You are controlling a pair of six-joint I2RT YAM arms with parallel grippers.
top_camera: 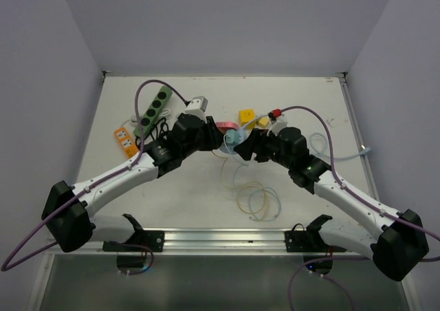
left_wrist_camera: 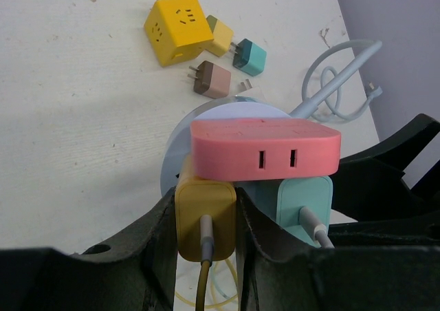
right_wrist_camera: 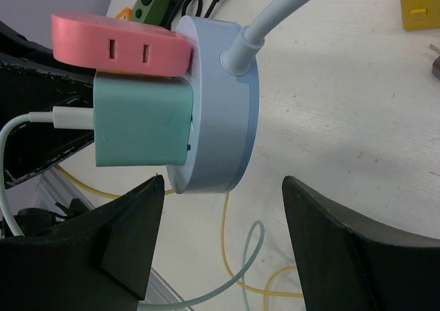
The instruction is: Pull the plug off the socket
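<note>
At your left pincer (left_wrist_camera: 206,215), clenched between the jaws: yellow plug (left_wrist_camera: 205,202), long axis running straight ahead into the round blue socket (left_wrist_camera: 175,149). Teal plug (left_wrist_camera: 302,199) just right. Right pincer (right_wrist_camera: 221,187) released, socket just ahead between its spread jaws. I'd brace there and pull left straight back.

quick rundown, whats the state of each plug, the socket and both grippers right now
left gripper: shut on yellow plug
right gripper: open, fingers either side of round socket, not touching it
yellow plug: looks seated in round socket, not pulled yet
teal plug: plugged in, cable attached
pink adapter: plugged in, its own slots empty
yellow cube adapter: loose, unplugged
</note>
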